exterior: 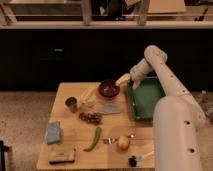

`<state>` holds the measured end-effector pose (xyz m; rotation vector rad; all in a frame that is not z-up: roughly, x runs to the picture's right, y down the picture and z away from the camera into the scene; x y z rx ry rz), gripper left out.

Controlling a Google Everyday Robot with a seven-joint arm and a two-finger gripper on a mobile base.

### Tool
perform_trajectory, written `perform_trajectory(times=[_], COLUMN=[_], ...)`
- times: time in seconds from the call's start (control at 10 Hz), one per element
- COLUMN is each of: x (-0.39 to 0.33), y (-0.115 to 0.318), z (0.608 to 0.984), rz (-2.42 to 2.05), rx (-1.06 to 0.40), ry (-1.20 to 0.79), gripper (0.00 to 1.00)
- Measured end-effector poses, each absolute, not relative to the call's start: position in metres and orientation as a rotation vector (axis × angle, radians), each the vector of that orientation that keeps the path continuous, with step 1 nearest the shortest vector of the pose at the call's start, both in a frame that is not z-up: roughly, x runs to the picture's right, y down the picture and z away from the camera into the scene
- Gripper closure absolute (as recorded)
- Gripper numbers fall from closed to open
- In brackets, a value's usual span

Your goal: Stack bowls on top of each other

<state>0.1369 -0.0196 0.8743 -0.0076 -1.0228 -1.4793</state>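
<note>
A dark red bowl (108,89) is near the back middle of the wooden table (75,145). Just in front of it lies a pale grey, see-through bowl (110,107). My gripper (123,79) reaches in from the right on the white arm (165,75) and is at the red bowl's right rim, though I cannot tell whether it is touching it. I cannot tell whether the red bowl rests on the table or is lifted.
A green tray (145,97) sits at the table's right side under the arm. A metal cup (71,104), a yellow item (89,94), a dark reddish cluster (90,117), a blue sponge (54,132), a green pod (93,139), a yellow fruit (123,143) and a brown bar (62,156) lie around.
</note>
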Motion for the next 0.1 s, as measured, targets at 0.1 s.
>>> perform_trajectory(times=[0.1], x=[0.1332], y=[-0.0149], z=[0.8667], rz=[-1.499], rx=[-0.013], ry=[-1.037], gripper=[0.20])
